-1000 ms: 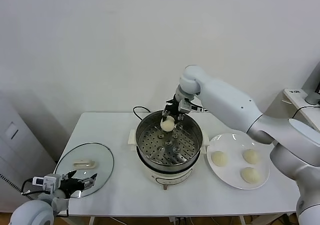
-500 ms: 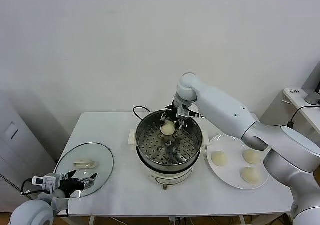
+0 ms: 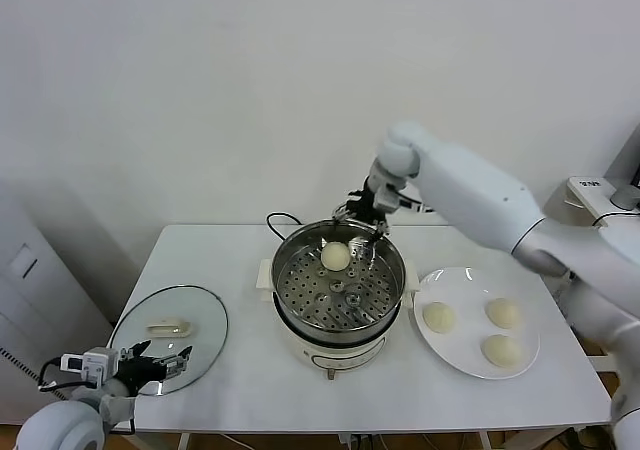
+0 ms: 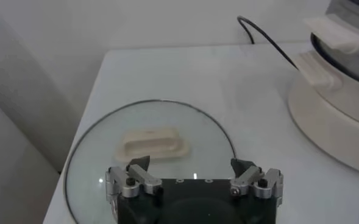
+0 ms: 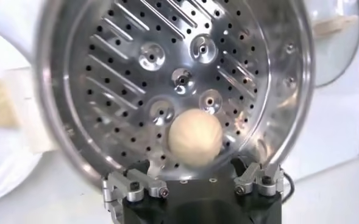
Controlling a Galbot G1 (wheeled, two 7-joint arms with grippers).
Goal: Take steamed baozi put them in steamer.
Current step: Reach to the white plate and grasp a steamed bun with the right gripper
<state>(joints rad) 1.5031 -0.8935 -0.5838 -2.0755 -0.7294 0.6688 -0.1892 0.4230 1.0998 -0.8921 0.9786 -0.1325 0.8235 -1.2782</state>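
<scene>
One steamed baozi (image 3: pixel 335 256) lies free on the perforated tray at the far side of the steamer (image 3: pixel 283 288). In the right wrist view that baozi (image 5: pixel 195 137) sits on the tray of the steamer (image 5: pixel 106 91), just beyond the jaws. My right gripper (image 3: pixel 363 224) (image 5: pixel 194 172) hangs open over the steamer's far rim, clear of the bun, holding nothing. Three more baozi (image 3: pixel 438 316) (image 3: pixel 501 312) (image 3: pixel 501 350) rest on a white plate (image 3: pixel 462 370) to the right. My left gripper (image 3: pixel 160 362) (image 4: pixel 190 164) stands open and idle at the table's front left.
A round glass lid (image 3: pixel 195 315) (image 4: pixel 216 134) with a cream handle (image 4: pixel 152 143) lies flat by the left gripper. A black cord (image 3: pixel 279 220) runs behind the steamer. The white wall is close behind the table.
The right gripper opened and let the baozi go onto the steamer tray, then rose and drew back to the right over the far rim. The left arm stayed put.
</scene>
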